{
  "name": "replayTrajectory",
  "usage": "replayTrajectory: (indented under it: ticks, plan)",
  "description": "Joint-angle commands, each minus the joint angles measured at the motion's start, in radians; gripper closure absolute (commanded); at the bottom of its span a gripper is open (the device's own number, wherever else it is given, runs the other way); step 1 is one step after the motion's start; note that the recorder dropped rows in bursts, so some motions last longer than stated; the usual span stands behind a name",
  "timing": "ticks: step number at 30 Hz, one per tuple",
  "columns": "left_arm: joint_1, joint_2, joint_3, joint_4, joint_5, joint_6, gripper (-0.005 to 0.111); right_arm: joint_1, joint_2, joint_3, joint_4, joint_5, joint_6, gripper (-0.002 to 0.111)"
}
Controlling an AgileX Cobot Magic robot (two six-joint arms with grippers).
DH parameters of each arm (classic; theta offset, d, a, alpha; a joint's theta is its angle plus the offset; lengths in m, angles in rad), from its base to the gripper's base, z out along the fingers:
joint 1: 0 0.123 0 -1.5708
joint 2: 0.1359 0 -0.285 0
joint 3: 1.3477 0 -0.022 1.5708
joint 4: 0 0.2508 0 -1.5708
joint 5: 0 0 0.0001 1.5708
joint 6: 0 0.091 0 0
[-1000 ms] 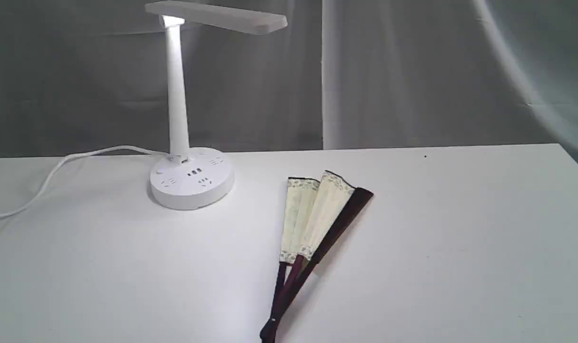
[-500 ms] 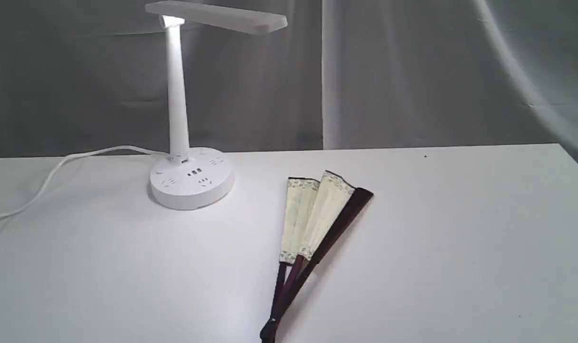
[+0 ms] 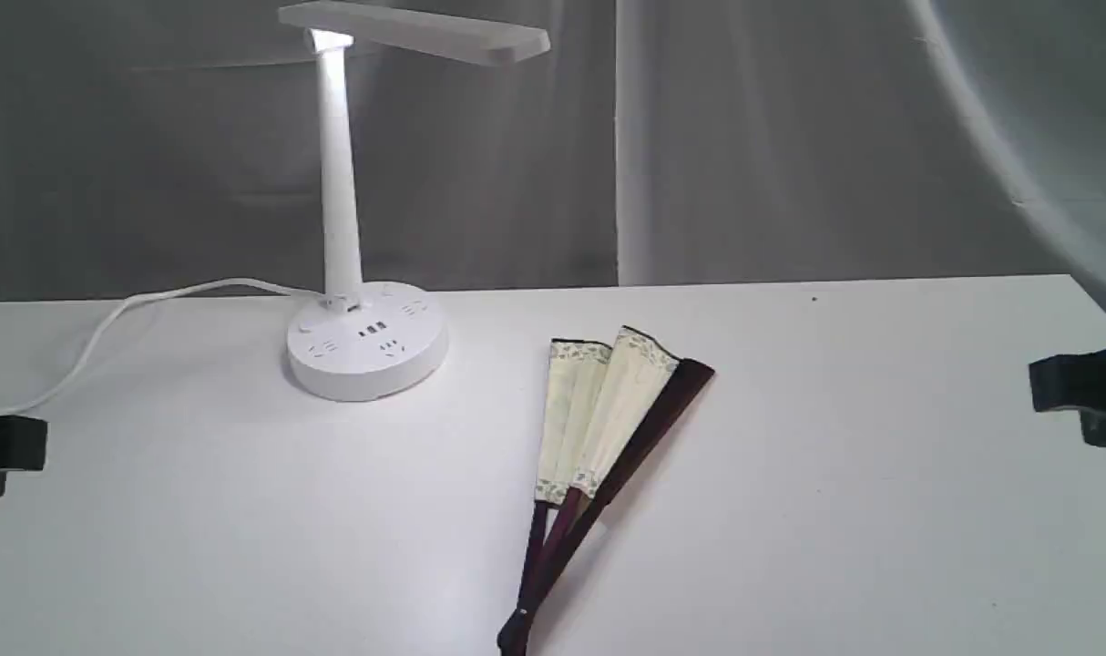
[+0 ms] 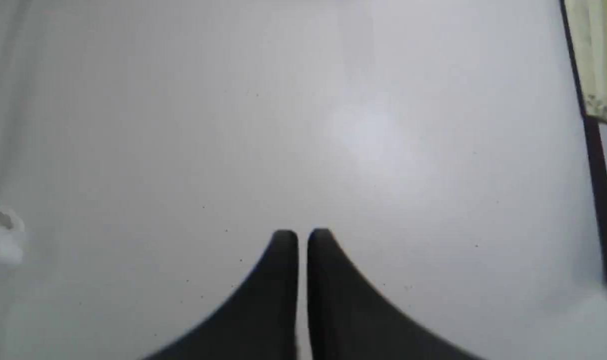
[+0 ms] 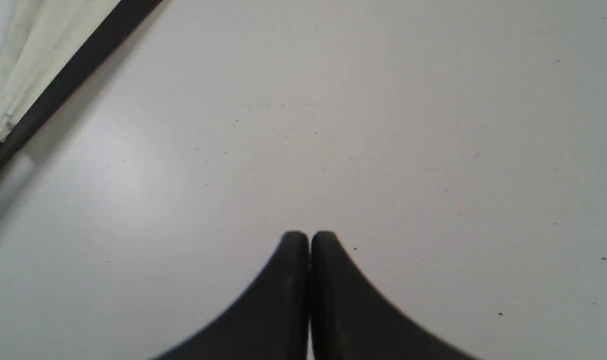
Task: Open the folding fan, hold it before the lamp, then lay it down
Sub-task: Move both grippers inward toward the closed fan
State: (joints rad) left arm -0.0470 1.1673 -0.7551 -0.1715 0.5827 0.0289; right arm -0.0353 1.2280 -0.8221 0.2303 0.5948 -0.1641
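Lamp (image 3: 339, 182) glows at its neck, soft glare on white table (image 3: 881, 547), faint shadow right of fan (image 3: 612, 410); wrist views soft, hazy.

grey draped curtain (image 3: 790, 137) behind a white table (image 3: 881, 547).

The lamp (image 3: 366, 344) stands on the counter (image 3: 835, 510) toward the back left, and its cord (image 3: 107, 330) trails off to the left. The folding fan (image 3: 599, 424) lies flat on the counter, right of the lamp and nearer the front, with its pivot at the front edge. The left pincer (image 3: 34, 445) is at the far left and the right pincer (image 3: 1040, 387) at the far right, both well apart from the fan. A curtain (image 3: 790, 137) hangs behind the counter.
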Motion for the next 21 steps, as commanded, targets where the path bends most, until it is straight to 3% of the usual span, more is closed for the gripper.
replayTrajectory:
  ticks: [1,10,21]
  plan:
    - [0.001,0.063,-0.031,-0.011,-0.001,0.010,0.104,0.005,0.057,-0.018,0.124,0.003,-0.134,0.108]
    - [0.001,0.214,-0.043,-0.061,-0.067,0.058,0.104,0.005,0.183,-0.018,0.439,-0.015,-0.385,0.074]
    - [-0.003,0.393,-0.048,-0.181,-0.090,0.147,0.104,0.005,0.386,-0.018,0.755,0.031,-0.585,0.072]
